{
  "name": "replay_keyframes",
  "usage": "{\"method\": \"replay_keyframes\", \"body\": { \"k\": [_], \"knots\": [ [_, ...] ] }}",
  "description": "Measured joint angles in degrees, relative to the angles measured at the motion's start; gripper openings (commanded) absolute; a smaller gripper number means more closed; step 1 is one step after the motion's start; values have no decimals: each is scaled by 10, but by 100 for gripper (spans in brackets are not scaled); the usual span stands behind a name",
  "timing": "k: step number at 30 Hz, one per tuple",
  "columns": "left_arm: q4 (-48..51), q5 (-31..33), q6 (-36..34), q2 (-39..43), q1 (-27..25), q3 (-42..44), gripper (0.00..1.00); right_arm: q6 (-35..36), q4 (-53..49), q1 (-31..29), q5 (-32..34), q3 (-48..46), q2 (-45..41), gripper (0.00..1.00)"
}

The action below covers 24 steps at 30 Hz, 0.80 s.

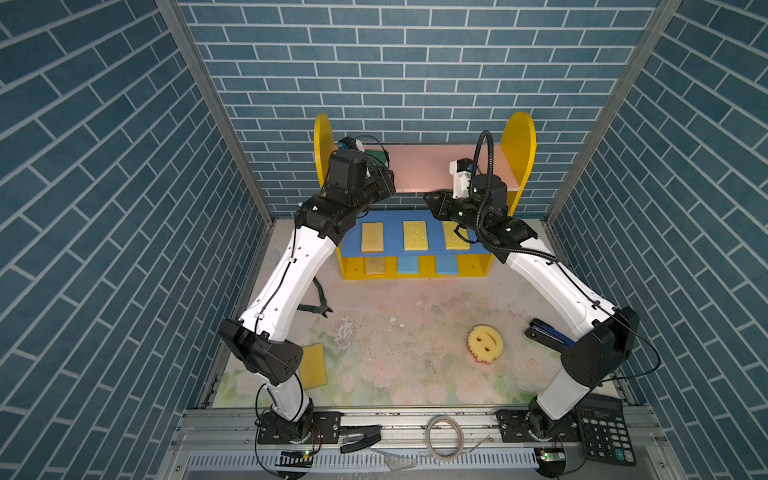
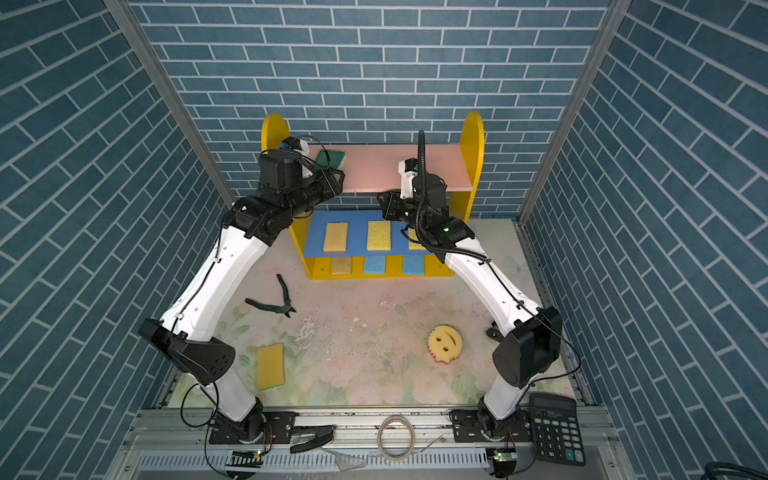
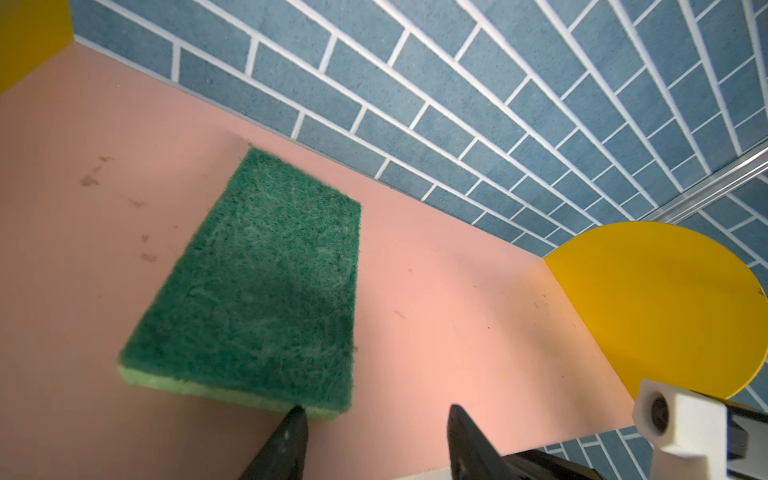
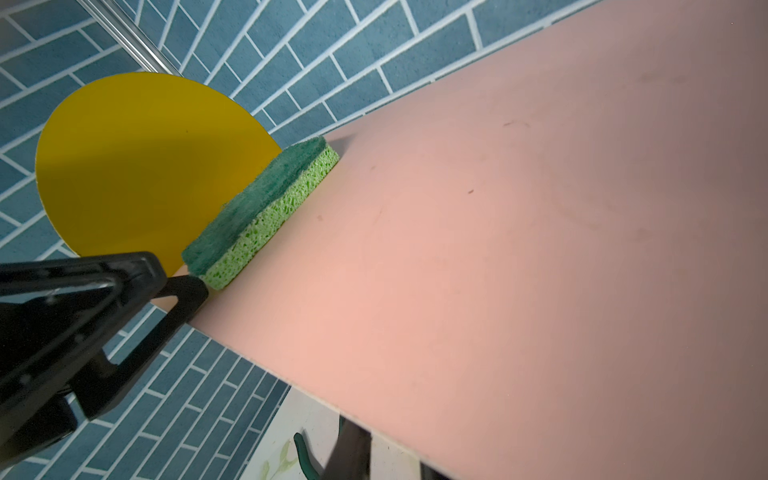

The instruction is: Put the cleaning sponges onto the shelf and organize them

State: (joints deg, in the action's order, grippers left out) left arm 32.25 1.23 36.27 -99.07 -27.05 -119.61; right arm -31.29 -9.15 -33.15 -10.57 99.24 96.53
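**A:** Nine sponges, you say? Count them out.

**B:** One green-topped sponge (image 3: pixel 257 282) on the pink top board (image 3: pixel 457 311) of the shelf (image 1: pixel 519 145). Three on the blue middle board (image 1: pixel 392 237): a tan one (image 1: pixel 372 237) and two yellow (image 1: pixel 415 235) (image 1: pixel 453 239). Three on the yellow base (image 1: pixel 353 266): one tan (image 1: pixel 375 266) and two light blue (image 1: pixel 407 264) (image 1: pixel 446 264). Two lie on the table (image 1: pixel 395 365), well behind both sets of jaws: a yellow rectangle (image 2: pixel 270 365) and the round smiley sponge (image 1: pixel 485 340).

**A:** Which way does the green one point?

**B:** It lies flat, green side up. Its long axis runs away from the left gripper (image 3: pixel 374 413) toward the brick wall, a little skewed. Its near short edge sits right at one fingertip (image 3: pixel 293 419), close to a corner. The other finger is over bare pink board beside it.

**A:** And the jaws?

**B:** The left ones are spread, with nothing between them. The right gripper (image 1: pixel 434 203) is by the board's front edge, well apart from that sponge. Its jaws are slightly open.

**A:** Anything else?

**B:** One pair of pliers (image 2: pixel 274 301) and one calculator (image 1: pixel 604 428).
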Motion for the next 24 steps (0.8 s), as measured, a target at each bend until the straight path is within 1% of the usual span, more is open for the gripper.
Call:
{"method": "replay_keyframes", "body": {
  "k": [10, 14, 16, 20, 24],
  "knots": [
    [2, -11, 0, 3, -6, 0, 56, -4, 0, 2, -4, 0, 0, 22],
    [7, -13, -12, 28, -8, 2, 58, -9, 0, 2, -6, 0, 0, 22],
    [11, -3, -25, 51, -8, 9, 60, -13, 0, 2, -6, 0, 0, 22],
    [18, 34, -60, 99, -6, 14, 65, -15, 0, 2, -6, 0, 0, 22],
    [31, 64, -94, 108, 1, -9, 65, -15, 0, 2, -6, 0, 0, 22]
  ]
}}
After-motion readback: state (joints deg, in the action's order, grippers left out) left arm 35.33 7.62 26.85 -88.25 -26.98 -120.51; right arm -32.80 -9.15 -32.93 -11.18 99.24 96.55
